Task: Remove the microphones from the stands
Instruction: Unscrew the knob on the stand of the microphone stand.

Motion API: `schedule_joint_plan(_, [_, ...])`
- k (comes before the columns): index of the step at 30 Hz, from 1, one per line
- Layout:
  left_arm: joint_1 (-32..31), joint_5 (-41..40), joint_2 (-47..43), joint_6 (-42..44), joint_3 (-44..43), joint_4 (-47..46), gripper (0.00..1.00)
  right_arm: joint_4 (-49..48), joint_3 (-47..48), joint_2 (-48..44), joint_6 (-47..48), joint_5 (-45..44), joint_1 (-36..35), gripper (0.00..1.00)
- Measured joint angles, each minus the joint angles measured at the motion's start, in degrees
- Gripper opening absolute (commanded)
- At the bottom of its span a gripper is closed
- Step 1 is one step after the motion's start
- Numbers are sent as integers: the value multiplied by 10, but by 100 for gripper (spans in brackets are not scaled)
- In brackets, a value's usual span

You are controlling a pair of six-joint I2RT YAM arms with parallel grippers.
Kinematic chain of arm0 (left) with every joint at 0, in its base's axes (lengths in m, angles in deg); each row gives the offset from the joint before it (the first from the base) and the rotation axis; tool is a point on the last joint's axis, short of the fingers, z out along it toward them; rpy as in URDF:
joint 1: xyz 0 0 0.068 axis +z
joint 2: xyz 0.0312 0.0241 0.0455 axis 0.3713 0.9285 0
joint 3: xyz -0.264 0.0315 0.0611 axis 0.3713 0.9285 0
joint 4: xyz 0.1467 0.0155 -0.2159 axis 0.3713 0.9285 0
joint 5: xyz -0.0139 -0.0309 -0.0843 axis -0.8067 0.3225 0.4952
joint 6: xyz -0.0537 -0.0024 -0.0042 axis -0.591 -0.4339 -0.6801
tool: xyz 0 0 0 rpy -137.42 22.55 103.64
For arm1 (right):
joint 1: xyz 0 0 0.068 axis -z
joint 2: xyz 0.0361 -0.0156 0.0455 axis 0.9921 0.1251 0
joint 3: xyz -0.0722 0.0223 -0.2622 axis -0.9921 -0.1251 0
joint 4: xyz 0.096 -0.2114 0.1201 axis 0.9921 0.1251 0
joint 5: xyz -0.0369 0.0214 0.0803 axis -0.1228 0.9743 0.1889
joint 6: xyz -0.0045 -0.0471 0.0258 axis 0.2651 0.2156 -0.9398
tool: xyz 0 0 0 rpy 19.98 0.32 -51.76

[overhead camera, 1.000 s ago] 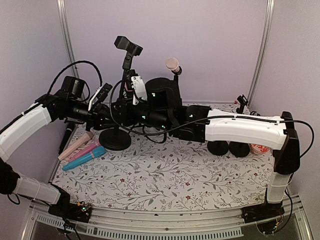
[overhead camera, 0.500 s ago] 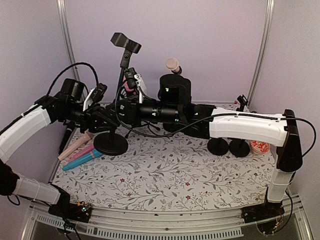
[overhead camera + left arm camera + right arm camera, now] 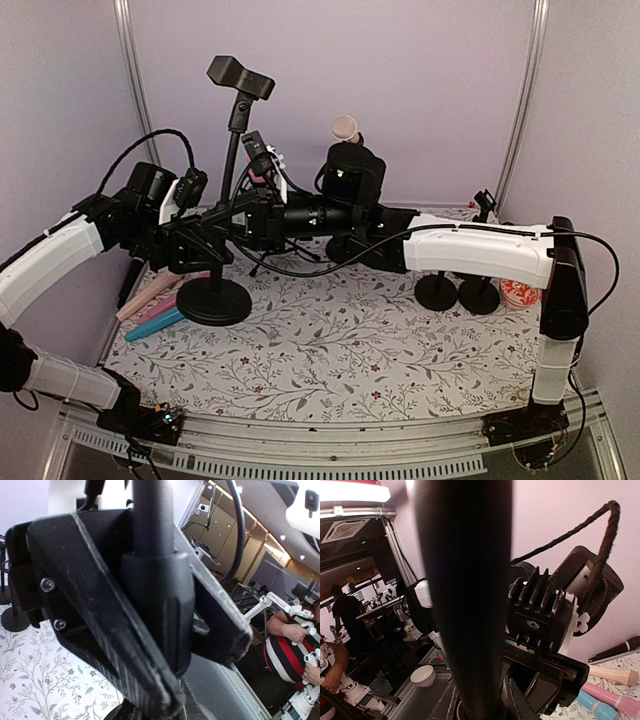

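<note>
The mic stand's pole (image 3: 231, 150) is clamped at its thick collar by the left gripper (image 3: 157, 635), with both fingers pressed against it. The right gripper (image 3: 243, 217) is set at the same pole just above, and is most likely closed on it. No microphone is seen in the clip (image 3: 240, 78) on top of the pole. A pale-headed microphone (image 3: 345, 128) is seen right of and behind the pole. It is tilted with its head up and to the left, and its lower part is hidden. It is judged nearer the right arm.
</note>
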State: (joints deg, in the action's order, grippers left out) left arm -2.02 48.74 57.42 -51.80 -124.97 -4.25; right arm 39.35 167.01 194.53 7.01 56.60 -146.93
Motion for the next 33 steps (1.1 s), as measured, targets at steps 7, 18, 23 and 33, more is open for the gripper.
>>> schedule_joint_plan(7, [-13, 13, 0, 11, 0, 2, 0, -39, 52, 44, -32, 103, 10, 0])
schedule_joint_plan(18, [-17, -20, 10, 66, -18, 18, 0, -63, 35, 33, -63, 116, 4, 83])
schedule_joint_plan(23, [-8, -60, 12, 83, -30, 26, 0, -22, -33, -23, -34, 20, -3, 90])
schedule_joint_plan(33, [13, -156, 12, 82, -44, 23, 0, 137, -86, -102, 14, -294, -6, 84])
